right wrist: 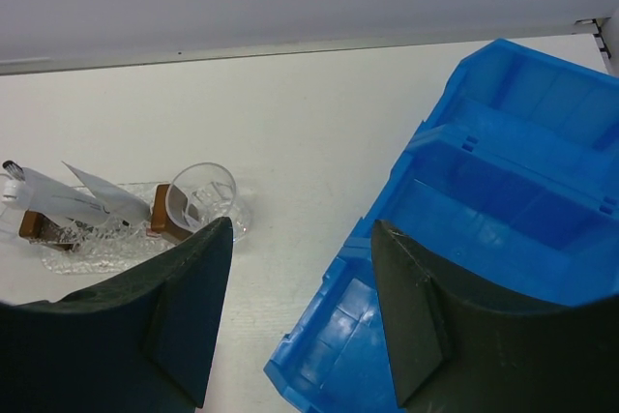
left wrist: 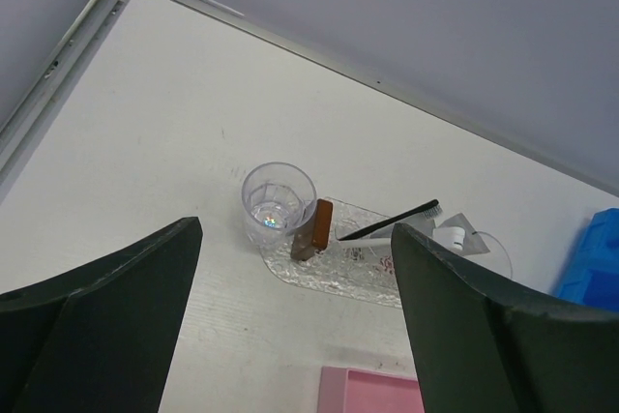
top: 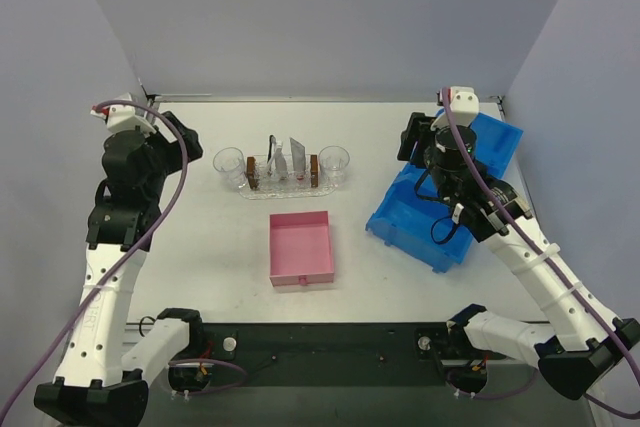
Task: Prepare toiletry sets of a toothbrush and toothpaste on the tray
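The clear oval tray (top: 284,187) lies at the back centre with two brown upright blocks on it. Two silver-grey toothpaste tubes (top: 297,159) and a black toothbrush (top: 271,147) stand or lean between the blocks. My left gripper (top: 178,142) is open and empty, raised to the left of the tray. The left wrist view shows the tray (left wrist: 334,273), the toothbrush (left wrist: 392,221) and one toothpaste tube (left wrist: 455,236) between its fingers (left wrist: 116,307). My right gripper (top: 412,139) is open and empty above the blue bin's left edge. The right wrist view shows the tray (right wrist: 82,244) and the toothpaste (right wrist: 102,202).
A clear cup stands at each end of the tray, one on the left (top: 229,163) and one on the right (top: 334,160). An empty square pink box (top: 301,247) sits in front of the tray. A big blue bin (top: 450,197) lies at the right and looks empty in the right wrist view (right wrist: 503,200).
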You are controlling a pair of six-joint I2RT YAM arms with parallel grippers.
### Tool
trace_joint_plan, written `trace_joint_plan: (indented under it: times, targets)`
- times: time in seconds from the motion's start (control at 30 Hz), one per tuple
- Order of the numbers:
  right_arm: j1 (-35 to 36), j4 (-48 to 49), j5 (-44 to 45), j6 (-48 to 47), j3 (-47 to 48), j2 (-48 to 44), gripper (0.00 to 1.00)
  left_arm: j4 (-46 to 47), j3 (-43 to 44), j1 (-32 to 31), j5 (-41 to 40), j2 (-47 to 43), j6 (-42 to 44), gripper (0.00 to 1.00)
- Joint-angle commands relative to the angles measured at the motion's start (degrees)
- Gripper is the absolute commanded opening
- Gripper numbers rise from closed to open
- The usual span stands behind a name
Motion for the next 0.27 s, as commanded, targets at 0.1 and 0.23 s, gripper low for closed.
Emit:
trace_joint_plan:
  times: [0.1,0.23]
  targets:
    - [0.1,1.3,1.2,-1.5,1.6,1.6,0.54,-1.5,4.9,0.1,-5.8,1.7,-1.7,0.90]
    - [0.1,1.9,1.1,-1.5,1.9,2.6,0.54,-1.6,5.1,0.1,-6.9,2.3,-2.3,0.90]
